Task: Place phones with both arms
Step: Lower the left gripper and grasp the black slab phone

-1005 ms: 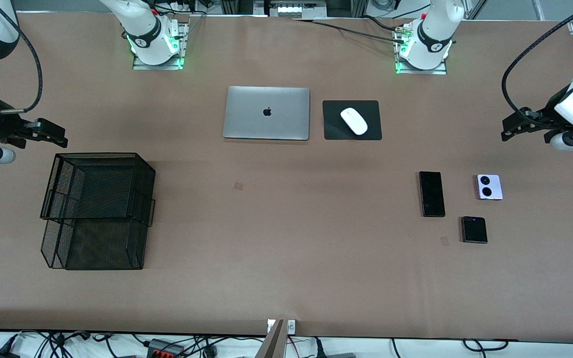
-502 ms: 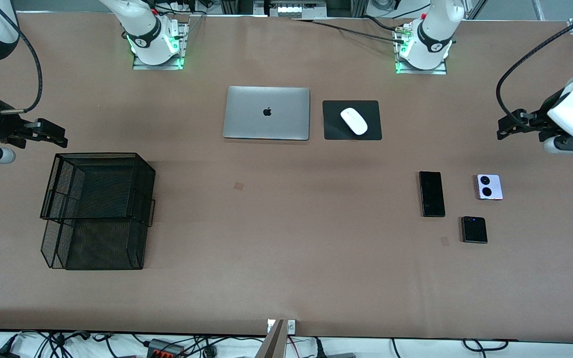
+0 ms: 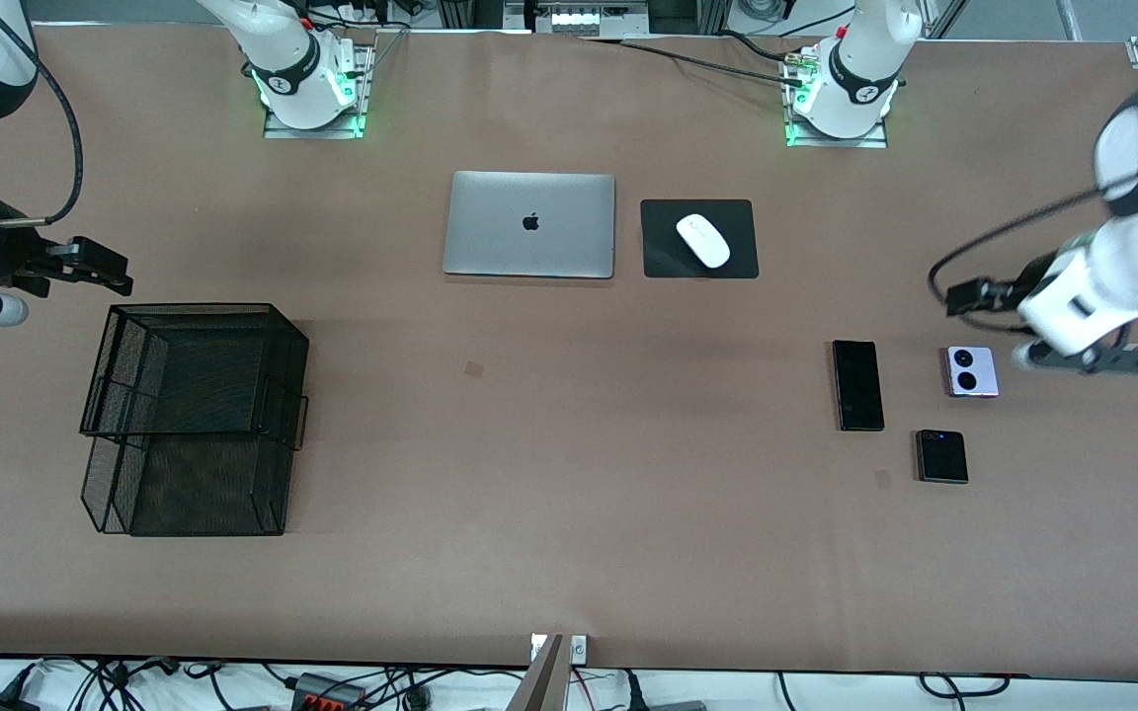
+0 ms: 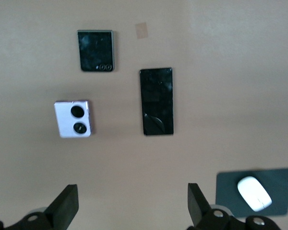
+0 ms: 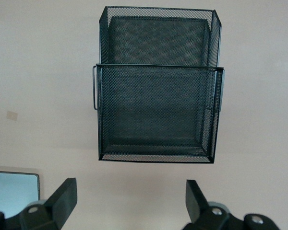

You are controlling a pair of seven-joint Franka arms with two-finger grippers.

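Three phones lie flat on the brown table [image 3: 569, 513] toward the left arm's end: a long slim black phone [image 3: 857, 385], a lilac-white flip phone [image 3: 971, 371] beside it, and a black flip phone [image 3: 941, 456] nearer the front camera than both. None is picked up yet, so this looks like the approach step: the left gripper [image 3: 964, 296] hangs with its jaws spread wide and empty over the table close to the lilac-white phone, while the right gripper [image 3: 100, 267] waits, also wide open, above the table next to a two-tier black mesh tray [image 3: 196, 415]. Next, the left gripper probably needs to settle over one phone, line its fingers [image 4: 62, 208] across the short sides, and descend.
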